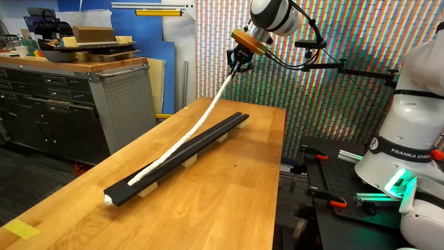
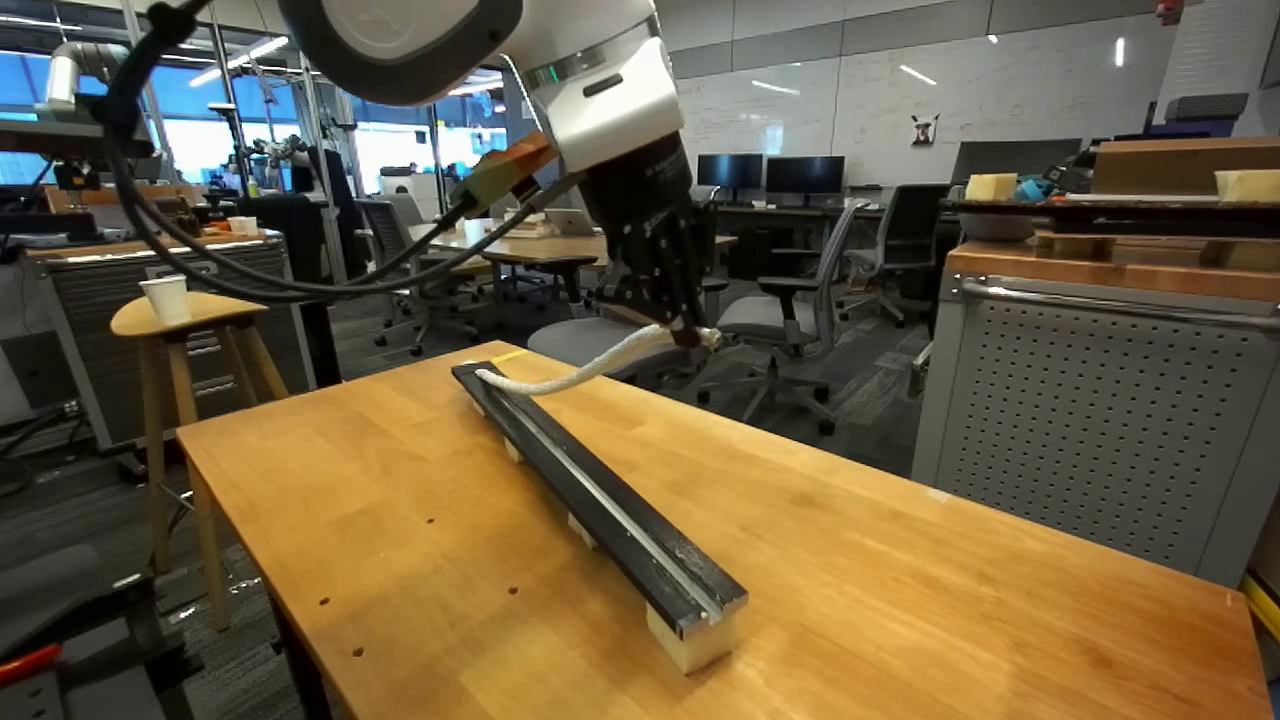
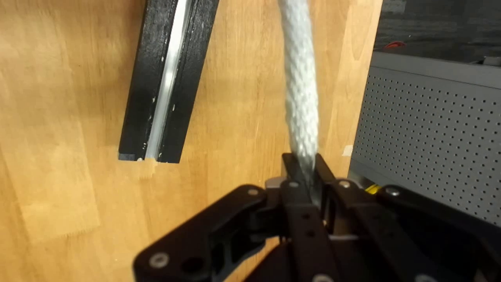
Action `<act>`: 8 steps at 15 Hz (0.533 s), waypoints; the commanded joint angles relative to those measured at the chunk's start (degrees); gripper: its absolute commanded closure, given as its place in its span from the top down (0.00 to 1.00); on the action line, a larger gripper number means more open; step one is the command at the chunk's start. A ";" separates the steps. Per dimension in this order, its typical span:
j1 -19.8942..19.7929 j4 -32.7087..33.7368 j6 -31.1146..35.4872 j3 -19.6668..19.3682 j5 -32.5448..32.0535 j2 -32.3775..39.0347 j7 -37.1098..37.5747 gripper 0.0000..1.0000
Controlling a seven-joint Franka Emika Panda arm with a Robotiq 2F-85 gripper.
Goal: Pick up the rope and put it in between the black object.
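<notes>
"One end of the rope [image 3: 301, 78] is up at the jaws, isn't it?"

"Yes. They're pinched narrow, with the rope held between them, and a short stub of it pokes out on the other side of the jaws."

"And the rest?"

"It runs down and away from the jaws in a long, gentle curve to the end of the black track [image 1: 190, 150] farthest from them. Down there it dips into the top, and a white tuft [image 1: 108, 199] sticks out past the tip."

"So in between it's in the air?"

"Close to the jaws, plainly so. Farther from them it comes so near the track that I can't tell from here where the touching starts."

"Where's the track's nearer end, then?"

"Below the jaws and off to one side of them. You can see its silvery groove [image 3: 168, 78] there, well apart from the length of rope that hangs out in front of the jaws."

"And what props the track up?"

"Pale blocks [image 2: 690, 640], a row of them, standing on the bench [image 2: 900, 600], lower than the jaws."

"That grey cabinet [image 3: 422, 133] looks near the jaws too."

"It's on the opposite side of them from the track, past the edge of the bench. From the jaws' height you look down on its rows of little holes."
</notes>
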 commanded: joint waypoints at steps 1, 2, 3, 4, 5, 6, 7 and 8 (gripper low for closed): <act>-0.86 2.17 -0.75 1.26 2.98 2.31 -2.87 0.03; -0.86 1.89 -0.60 1.38 2.95 2.59 -3.12 0.03; -0.85 1.58 -0.38 1.45 2.53 2.83 -3.04 0.03; -0.89 1.42 -0.20 1.46 2.24 3.13 -3.13 0.03; -0.95 1.47 -0.07 1.39 1.84 3.66 -2.87 0.03; -1.02 1.61 0.03 1.26 1.55 4.18 -2.74 0.03; -1.14 1.82 0.18 1.08 1.37 4.95 -2.56 0.03; -1.29 2.08 0.25 0.87 1.10 5.69 -2.36 0.03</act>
